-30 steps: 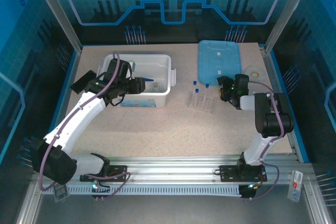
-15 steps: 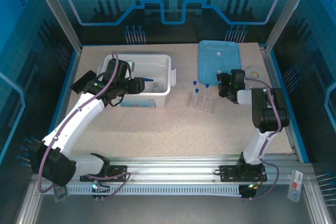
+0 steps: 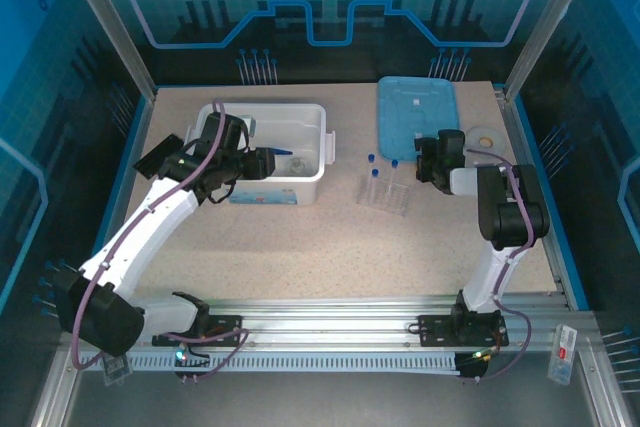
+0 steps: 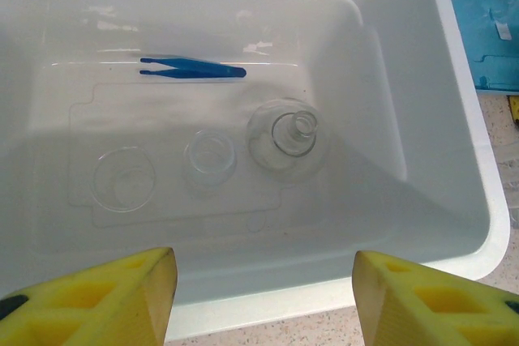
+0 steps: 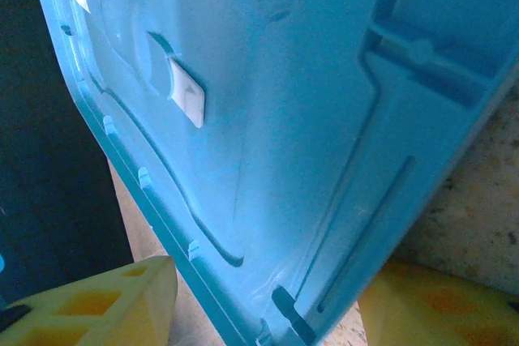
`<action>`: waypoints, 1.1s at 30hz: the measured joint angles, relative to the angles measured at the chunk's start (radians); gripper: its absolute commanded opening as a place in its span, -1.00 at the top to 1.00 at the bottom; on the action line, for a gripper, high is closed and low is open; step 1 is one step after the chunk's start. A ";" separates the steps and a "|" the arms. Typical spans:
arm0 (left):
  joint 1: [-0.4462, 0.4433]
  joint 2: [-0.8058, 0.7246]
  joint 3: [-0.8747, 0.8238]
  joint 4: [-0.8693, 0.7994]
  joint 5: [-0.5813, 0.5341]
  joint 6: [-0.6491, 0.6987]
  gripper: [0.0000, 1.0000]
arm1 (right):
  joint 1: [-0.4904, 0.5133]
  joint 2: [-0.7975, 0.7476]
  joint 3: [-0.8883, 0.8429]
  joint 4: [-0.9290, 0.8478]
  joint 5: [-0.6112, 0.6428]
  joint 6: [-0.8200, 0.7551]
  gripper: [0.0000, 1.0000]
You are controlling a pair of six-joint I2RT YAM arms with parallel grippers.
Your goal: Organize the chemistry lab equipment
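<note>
While the left gripper (image 4: pixel 263 285) hangs over the white bin (image 4: pixel 454 143) with its yellow pads (image 4: pixel 97 297) spread and nothing between them, the glassware lies below it on the bin floor. Two beakers (image 4: pixel 123 178) sit side by side, and the flask (image 4: pixel 285 134) is just right of them. Blue tweezers (image 4: pixel 190 68) lie farther back, near the far wall. From above, the tube rack (image 3: pixel 388 197) stands on the table right of the bin, between the two arms, with blue-capped tubes (image 3: pixel 372 160) upright in it. The right gripper (image 3: pixel 425 159) sits just beside the rack at the blue lid (image 3: pixel 415 112). Its jaws are parted, with the lid's edge running between them, not clamped.
</note>
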 measured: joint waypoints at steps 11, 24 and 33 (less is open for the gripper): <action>0.000 -0.006 -0.003 -0.001 -0.003 0.000 -0.20 | 0.004 0.005 -0.037 0.135 0.034 0.007 -0.15; 0.000 -0.011 -0.003 -0.008 -0.007 0.000 -0.20 | -0.002 0.019 -0.008 0.211 0.047 0.003 0.09; 0.000 -0.017 -0.004 -0.015 -0.015 0.000 -0.20 | -0.018 0.029 0.017 0.182 0.047 -0.021 0.60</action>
